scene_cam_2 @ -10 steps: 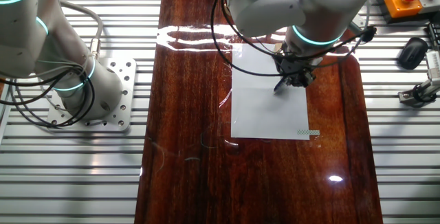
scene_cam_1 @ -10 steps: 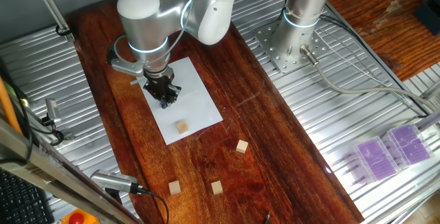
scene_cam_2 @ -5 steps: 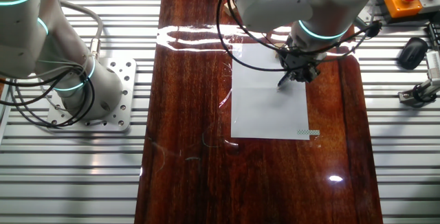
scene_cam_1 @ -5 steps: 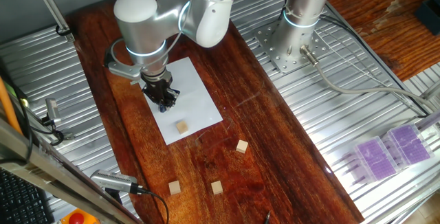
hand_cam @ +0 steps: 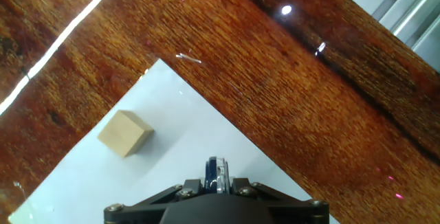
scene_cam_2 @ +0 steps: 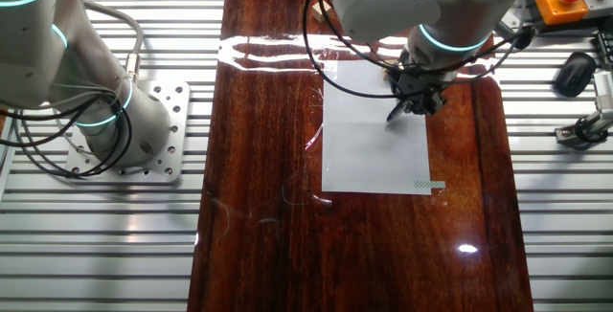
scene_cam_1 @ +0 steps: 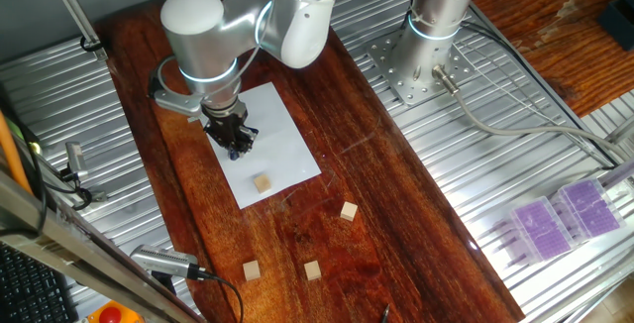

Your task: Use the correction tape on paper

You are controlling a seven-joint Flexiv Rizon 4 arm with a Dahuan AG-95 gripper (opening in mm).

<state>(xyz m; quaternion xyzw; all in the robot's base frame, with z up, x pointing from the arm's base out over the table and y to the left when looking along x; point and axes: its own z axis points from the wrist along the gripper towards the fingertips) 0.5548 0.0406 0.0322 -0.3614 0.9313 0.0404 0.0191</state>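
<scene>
The white paper (scene_cam_1: 282, 155) lies on the dark wooden board; it also shows in the other fixed view (scene_cam_2: 369, 149) and the hand view (hand_cam: 158, 162). My gripper (scene_cam_1: 238, 147) is shut on the correction tape (hand_cam: 216, 172), a dark blue dispenser held edge-on between the jaws, its tip pointing down at the paper. In the other fixed view the gripper (scene_cam_2: 402, 111) stands over the sheet's upper right part. I cannot tell whether the tip touches the sheet.
A tan wooden cube (scene_cam_1: 262, 182) sits on the paper near its lower corner, also in the hand view (hand_cam: 126, 132). Three more cubes (scene_cam_1: 348, 211) (scene_cam_1: 312, 269) (scene_cam_1: 252, 270) lie on the board. A second arm's base (scene_cam_1: 421, 60) stands beside the board.
The gripper with the correction tape has shifted slightly across the paper, toward the sheet's left edge in the first fixed view. The cubes and paper have stayed put.
</scene>
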